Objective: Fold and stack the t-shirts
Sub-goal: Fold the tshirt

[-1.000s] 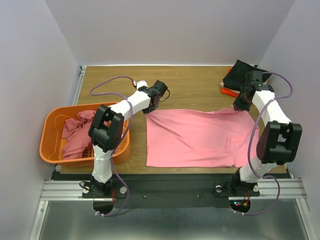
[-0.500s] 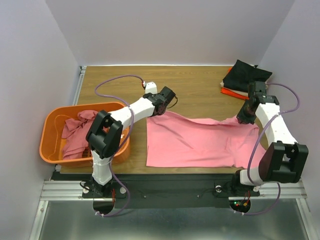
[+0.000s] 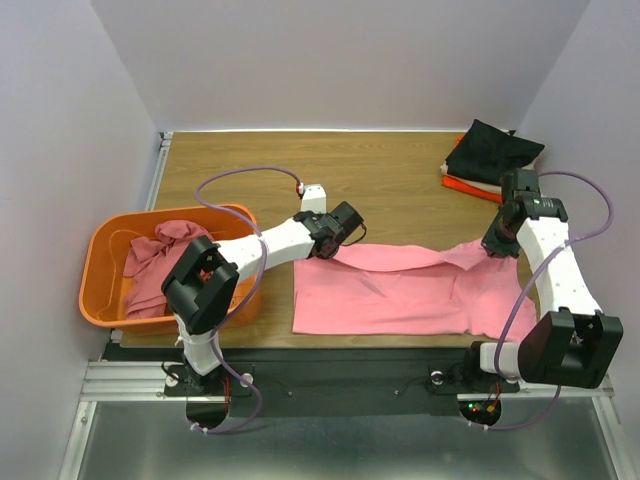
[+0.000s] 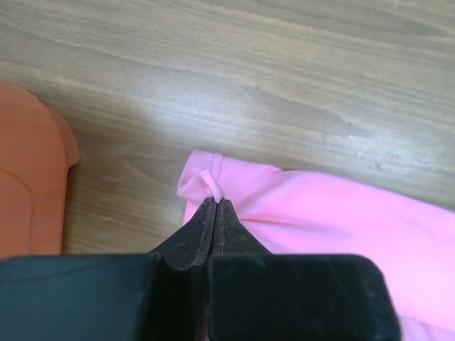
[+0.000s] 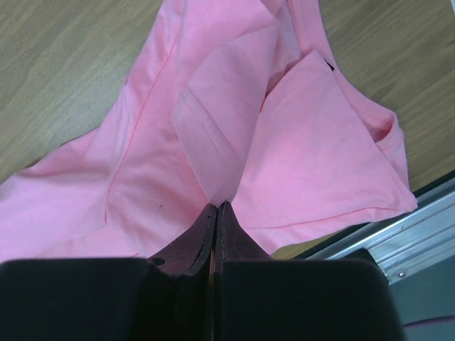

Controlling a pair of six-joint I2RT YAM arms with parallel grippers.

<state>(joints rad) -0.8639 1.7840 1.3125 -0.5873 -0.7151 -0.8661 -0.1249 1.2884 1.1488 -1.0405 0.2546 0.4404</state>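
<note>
Pink tee (image 3: 400,295) pinched; rose tee (image 3: 150,268) part-hidden.

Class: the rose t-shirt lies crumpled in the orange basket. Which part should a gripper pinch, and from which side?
Probably a raised, bunched fold on top of the rose t-shirt, coming straight down from above: the walls of the orange basket block the sides, and no flat edge shows.

A spread shirt (image 3: 400,295) is lying across the near middle of the worktop (image 3: 400,180). Left of it a basket (image 3: 100,305) is holding another shirt (image 3: 150,270). Some folded shirts (image 3: 490,155) are resting in the far right corner.
</note>
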